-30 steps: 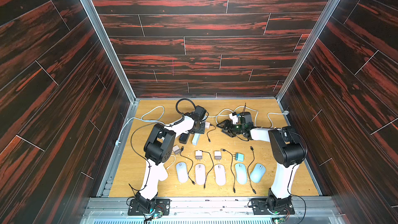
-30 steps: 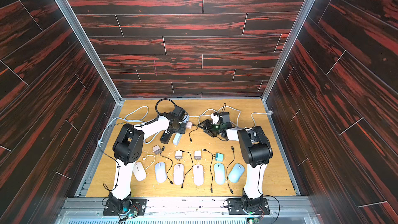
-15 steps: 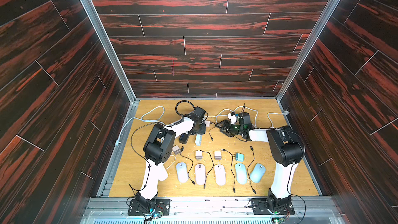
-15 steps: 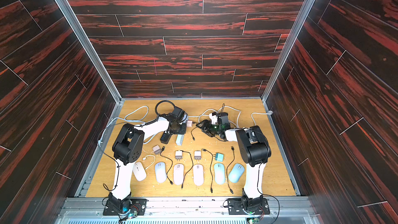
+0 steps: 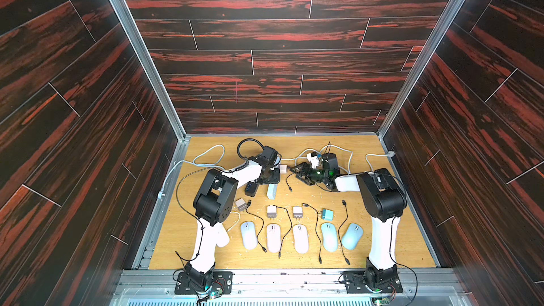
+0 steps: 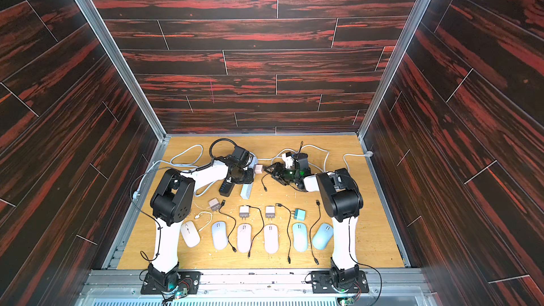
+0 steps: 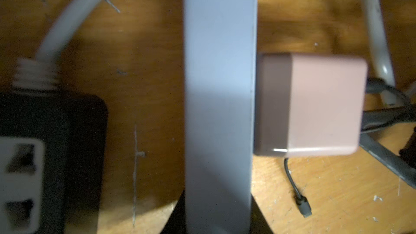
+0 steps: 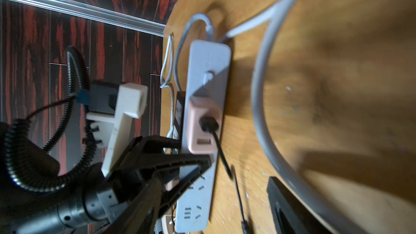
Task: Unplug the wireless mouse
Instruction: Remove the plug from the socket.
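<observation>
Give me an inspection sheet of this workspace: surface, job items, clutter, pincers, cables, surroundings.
Surface: tan wooden tabletop, scuffed, white flecks scattered.
Job's things: pink cube charger plugged into pale grey power strip; black cable in its port, far end lying free.
Clutter: six pale computer mice in a row; four loose small chargers just beyond them; black socket block beside the strip.
Pincers: left pincer clamped across the strip; right pincer open beside the pink charger, holding nothing.
Cables: thick grey cords looping at the back; thin black leads between the mice.
Surroundings: dark red-streaked wood-pattern walls, metal corner posts.
</observation>
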Robot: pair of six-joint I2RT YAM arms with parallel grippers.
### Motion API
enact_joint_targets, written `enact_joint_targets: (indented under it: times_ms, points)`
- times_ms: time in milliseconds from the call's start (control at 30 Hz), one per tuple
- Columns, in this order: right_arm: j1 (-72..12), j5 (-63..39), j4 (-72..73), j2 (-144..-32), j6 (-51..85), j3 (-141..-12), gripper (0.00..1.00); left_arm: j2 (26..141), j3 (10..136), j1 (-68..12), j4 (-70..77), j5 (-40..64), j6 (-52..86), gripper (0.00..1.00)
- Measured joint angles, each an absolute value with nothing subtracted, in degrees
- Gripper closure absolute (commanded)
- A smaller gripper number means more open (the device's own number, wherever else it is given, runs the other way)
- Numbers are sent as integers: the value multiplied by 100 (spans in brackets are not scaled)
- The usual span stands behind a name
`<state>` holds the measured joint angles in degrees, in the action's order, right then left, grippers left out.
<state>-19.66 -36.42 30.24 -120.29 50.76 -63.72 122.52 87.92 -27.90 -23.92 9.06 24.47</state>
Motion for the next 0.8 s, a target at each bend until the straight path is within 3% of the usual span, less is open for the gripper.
enact_joint_targets:
  times_ms: [800]
  points:
    - [-2287,-3809,2355,-12853,5100,-7771,48,12232,8742,-2790,-2338,1015,2449,100]
